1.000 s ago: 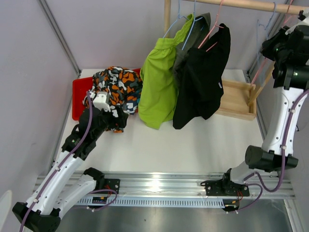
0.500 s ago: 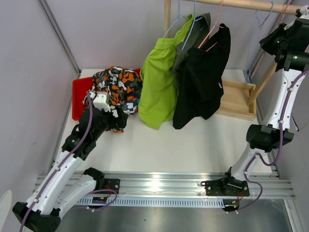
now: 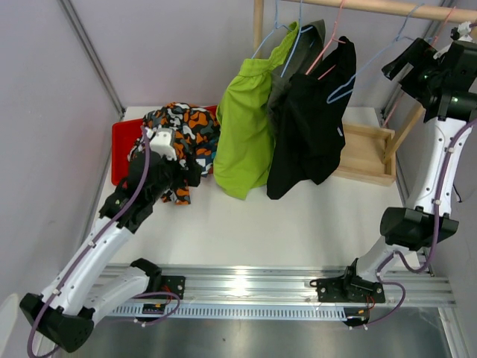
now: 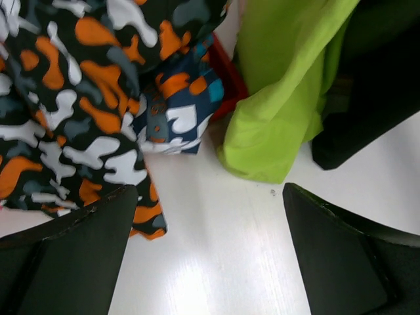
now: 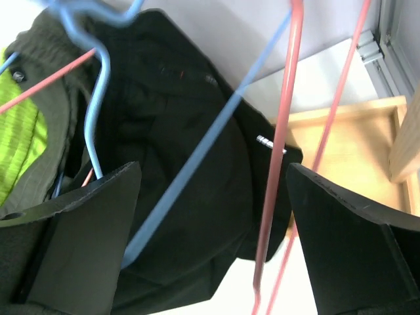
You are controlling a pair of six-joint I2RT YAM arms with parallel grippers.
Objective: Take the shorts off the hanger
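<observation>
Lime green shorts [image 3: 244, 138] hang beside black shorts [image 3: 313, 130].

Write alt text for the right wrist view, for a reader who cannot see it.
The right gripper is open, its dark fingers framing hanging black shorts. A bare blue hanger wire and pink hanger wires cross in front, with a wooden tray behind at right and lime green shorts at left.

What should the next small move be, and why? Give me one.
Probably swing the right gripper left toward the black shorts. Its jaws are open and empty beside a bare blue hanger, and the black pair is the nearest one hanging on the wooden rod.
</observation>
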